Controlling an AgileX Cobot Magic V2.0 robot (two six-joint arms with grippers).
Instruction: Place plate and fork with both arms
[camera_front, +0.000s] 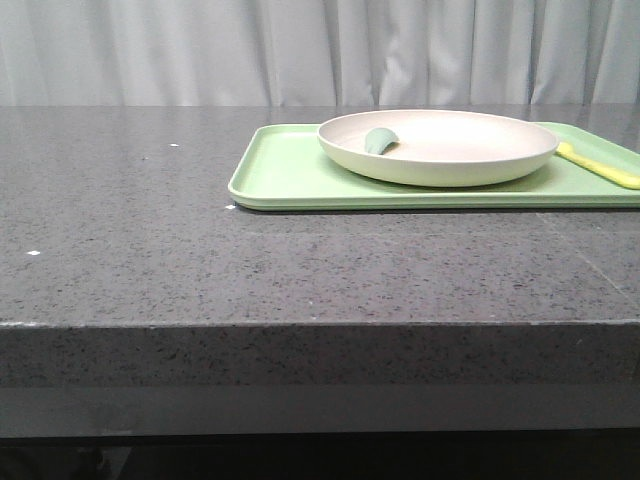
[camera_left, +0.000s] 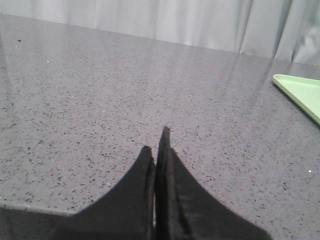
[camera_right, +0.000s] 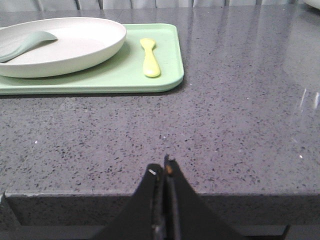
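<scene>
Your left gripper (camera_left: 159, 145), fingers pressed together, hovers over bare countertop (camera_front: 120, 220), well apart from the green tray (camera_front: 290, 175). On the tray sits the plate (camera_front: 440, 145) holding a grey-green spoon (camera_front: 380, 141); the fork (camera_right: 150, 57) lies just beside it. Your right gripper (camera_right: 164, 169), likewise closed, sits near the table edge. The front view cuts the fork off.

We are holding our left tool (camera_left: 159, 140) low with its fingers pressed together, gripping nothing. Our right tool (camera_right: 164, 167) is likewise closed and empty, both arms sitting outside the front view.
</scene>
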